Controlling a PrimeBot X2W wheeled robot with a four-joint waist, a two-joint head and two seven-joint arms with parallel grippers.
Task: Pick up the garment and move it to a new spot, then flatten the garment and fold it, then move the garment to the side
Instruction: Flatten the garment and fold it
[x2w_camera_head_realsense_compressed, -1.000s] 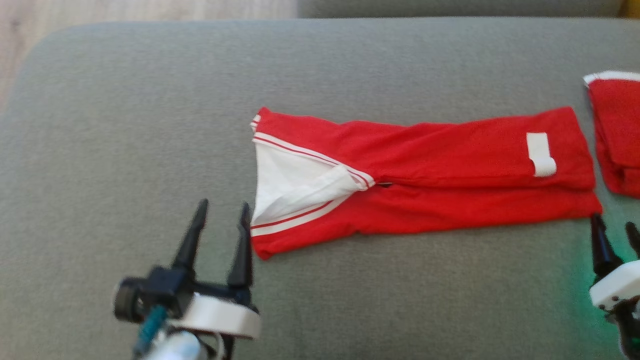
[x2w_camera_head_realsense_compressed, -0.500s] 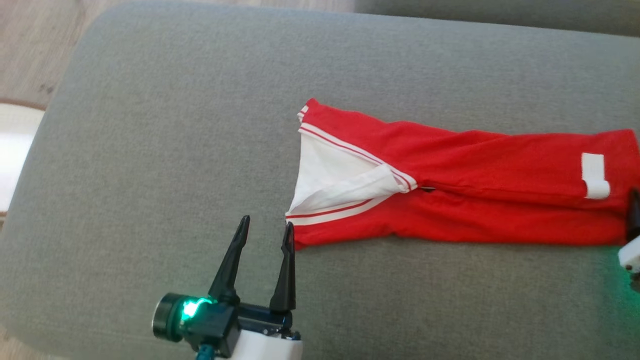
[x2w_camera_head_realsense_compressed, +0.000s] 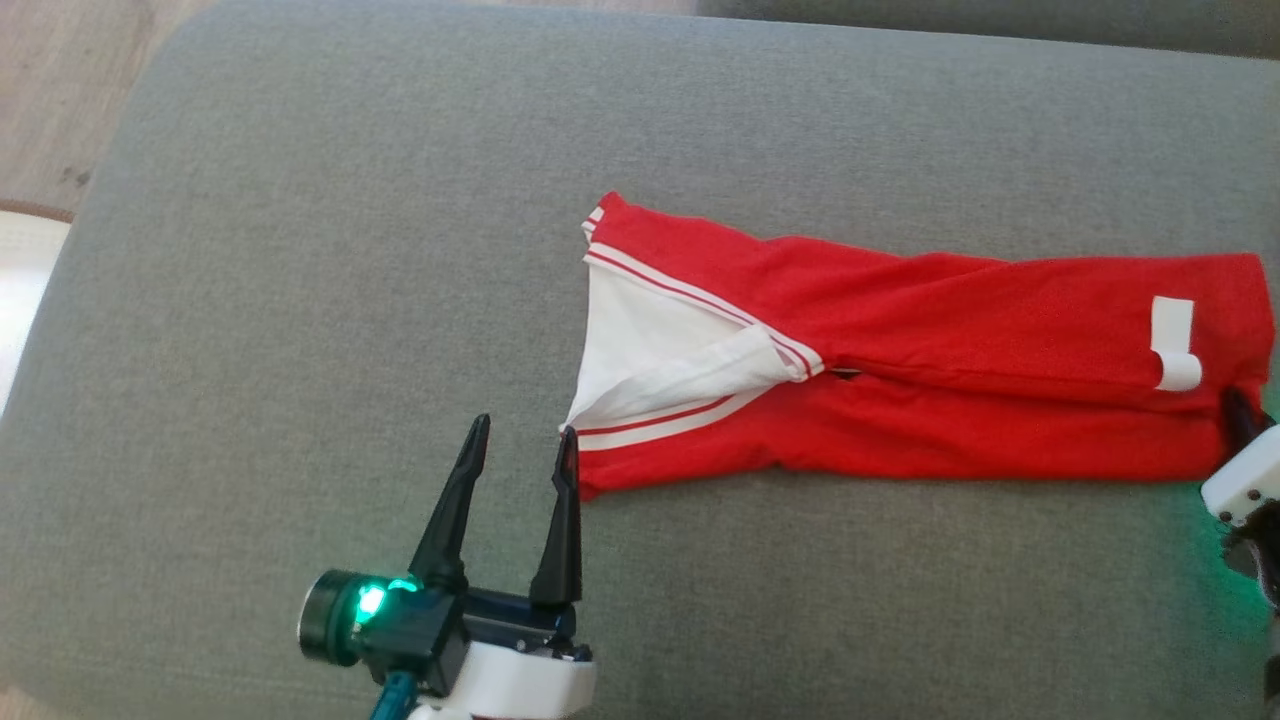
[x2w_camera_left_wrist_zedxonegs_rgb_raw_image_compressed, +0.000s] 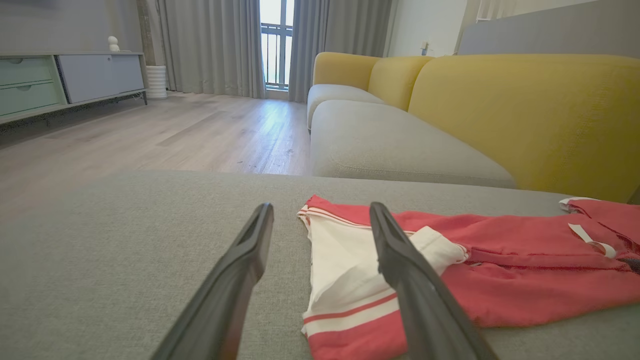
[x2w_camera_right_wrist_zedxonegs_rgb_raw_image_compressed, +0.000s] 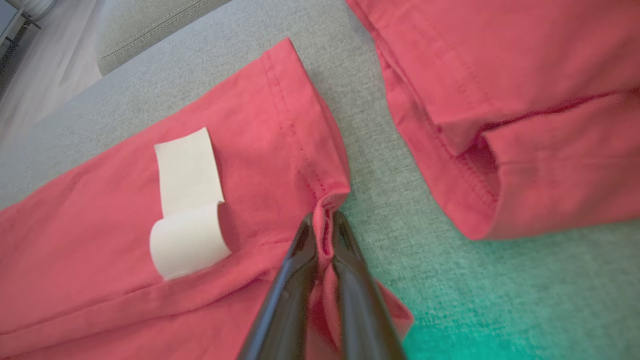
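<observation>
On the grey cushion (x2w_camera_head_realsense_compressed: 300, 300) my red garment (x2w_camera_head_realsense_compressed: 950, 400) lies flat as a long folded strip, its white-lined neck opening (x2w_camera_head_realsense_compressed: 650, 350) at one end and a white label (x2w_camera_right_wrist_zedxonegs_rgb_raw_image_compressed: 187, 200) near the other. My left gripper (x2w_camera_head_realsense_compressed: 524, 428) sits just off the garment's neck end, at the near corner with the red and white striped trim. Its two dark fingers are spread wide with nothing between them. The inner fingertip lines up with that corner, though I cannot tell whether it actually touches the cloth. My right gripper (x2w_camera_right_wrist_zedxonegs_rgb_raw_image_compressed: 322, 222) is at the garment's far end, beside the label, on the near corner of the hem. Its fingers are drawn almost together and a small ridge of red fabric is pinched between their tips, puckering up from the cushion. Beyond that same end of the garment lies a second red piece (x2w_camera_right_wrist_zedxonegs_rgb_raw_image_compressed: 500, 100), apart from it, with a bare strip of cushion between the two.
</observation>
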